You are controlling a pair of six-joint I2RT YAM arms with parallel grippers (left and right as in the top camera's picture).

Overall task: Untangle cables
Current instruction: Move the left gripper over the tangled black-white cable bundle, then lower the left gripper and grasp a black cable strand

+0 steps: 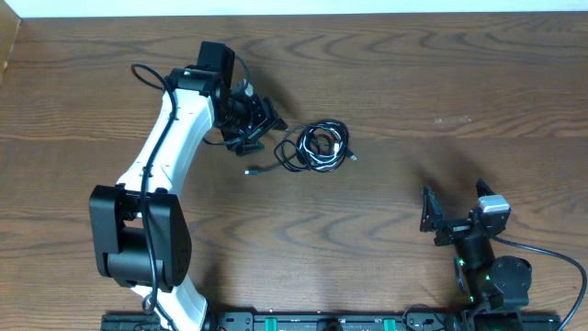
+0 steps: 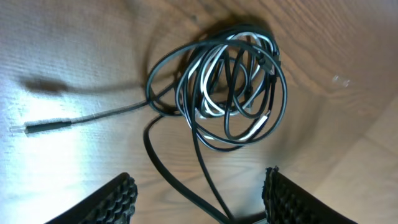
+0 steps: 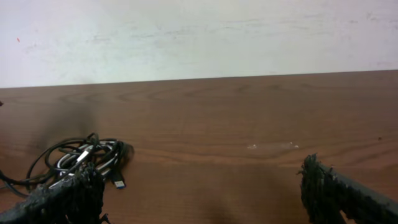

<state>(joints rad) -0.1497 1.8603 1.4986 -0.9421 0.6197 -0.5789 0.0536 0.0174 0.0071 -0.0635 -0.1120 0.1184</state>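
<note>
Cables point(image 2: 214, 68) lie knotted, strands cut off between parted left jaws; right jaws apart.

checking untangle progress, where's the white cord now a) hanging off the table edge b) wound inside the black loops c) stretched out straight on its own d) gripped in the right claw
b: the white cord lies coiled among the black cords in one bundle, while the right claw sits open and far off.

blk & wht cables point(image 2: 214, 87), brown wood-grain table point(image 1: 441, 74)
</note>
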